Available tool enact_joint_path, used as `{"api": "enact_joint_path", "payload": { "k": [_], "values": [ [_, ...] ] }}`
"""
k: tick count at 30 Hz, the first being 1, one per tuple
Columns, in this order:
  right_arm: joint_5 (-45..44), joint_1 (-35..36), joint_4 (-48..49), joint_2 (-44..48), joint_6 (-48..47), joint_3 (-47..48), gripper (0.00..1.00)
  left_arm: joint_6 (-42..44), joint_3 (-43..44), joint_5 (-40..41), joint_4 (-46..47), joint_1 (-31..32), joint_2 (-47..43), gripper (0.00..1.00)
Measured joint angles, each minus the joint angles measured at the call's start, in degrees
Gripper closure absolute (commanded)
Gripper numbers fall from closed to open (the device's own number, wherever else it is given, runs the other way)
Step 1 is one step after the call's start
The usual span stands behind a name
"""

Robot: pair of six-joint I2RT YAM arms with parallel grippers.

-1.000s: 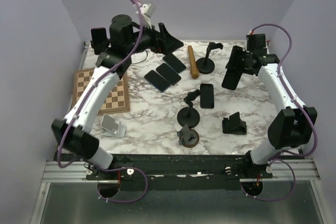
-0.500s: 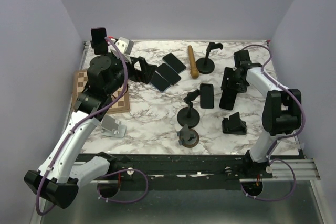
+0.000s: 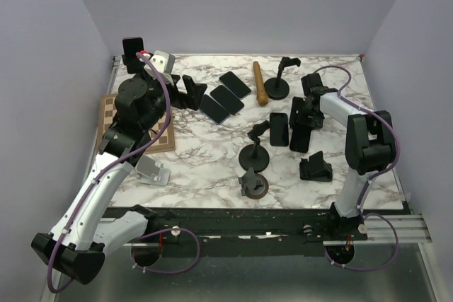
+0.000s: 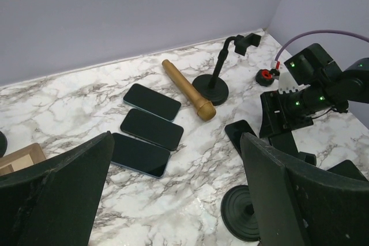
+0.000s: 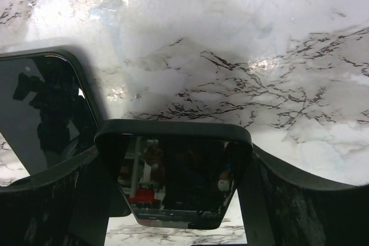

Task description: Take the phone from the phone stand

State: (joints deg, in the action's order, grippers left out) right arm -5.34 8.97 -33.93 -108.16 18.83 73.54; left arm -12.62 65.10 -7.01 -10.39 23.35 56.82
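Note:
My right gripper (image 3: 302, 119) is shut on a black phone (image 3: 300, 139) and holds it low over the marble table, just right of another black phone (image 3: 279, 129) lying flat. In the right wrist view the held phone (image 5: 173, 177) sits between both fingers, and the flat phone (image 5: 46, 113) lies to its left. A black wedge phone stand (image 3: 315, 167) stands empty near the front right. My left gripper (image 3: 192, 90) is open and empty at the back left, above three flat phones (image 4: 144, 129). Another phone (image 3: 132, 53) stands at the far back left corner.
A gooseneck stand (image 3: 277, 87) and a wooden cylinder (image 3: 260, 83) are at the back. A second gooseneck stand (image 3: 253, 153) and a small stand on a brown disc (image 3: 253, 186) are mid-front. A silver stand (image 3: 152, 170) and a chessboard (image 3: 139, 122) are at the left.
My right gripper has lowered the phone from mid-air to just over the table beside the flat phone. My left arm has moved left and toward the front.

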Motion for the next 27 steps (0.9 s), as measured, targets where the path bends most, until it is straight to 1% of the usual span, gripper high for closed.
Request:
{"api": "enact_joint_path", "payload": {
  "k": [7,12,16,19,25,27],
  "values": [
    [-0.59,0.39,1.01,-0.31,0.24,0.0,0.89,0.22,0.0,0.48,0.26,0.0,-0.72,0.01],
    [-1.55,0.85,2.05,-0.39,0.15,0.0,0.8,0.24,0.0,0.59,0.46,0.0,-0.7,0.01],
    [-2.36,1.16,3.3,-1.25,-0.37,0.0,0.78,0.24,-0.02,0.61,0.46,0.0,-0.66,0.01],
    [-2.86,1.4,4.13,-1.88,-0.87,0.13,0.73,0.24,-0.04,0.61,0.48,0.0,-0.66,0.01],
    [-2.99,1.99,5.25,-2.16,-1.31,0.17,0.63,0.24,-0.35,0.76,0.9,0.0,-0.2,0.01],
    [-3.04,2.12,5.64,-2.25,-1.36,0.17,0.58,0.24,-0.35,0.83,0.94,0.0,0.02,0.01]
  ]
}}
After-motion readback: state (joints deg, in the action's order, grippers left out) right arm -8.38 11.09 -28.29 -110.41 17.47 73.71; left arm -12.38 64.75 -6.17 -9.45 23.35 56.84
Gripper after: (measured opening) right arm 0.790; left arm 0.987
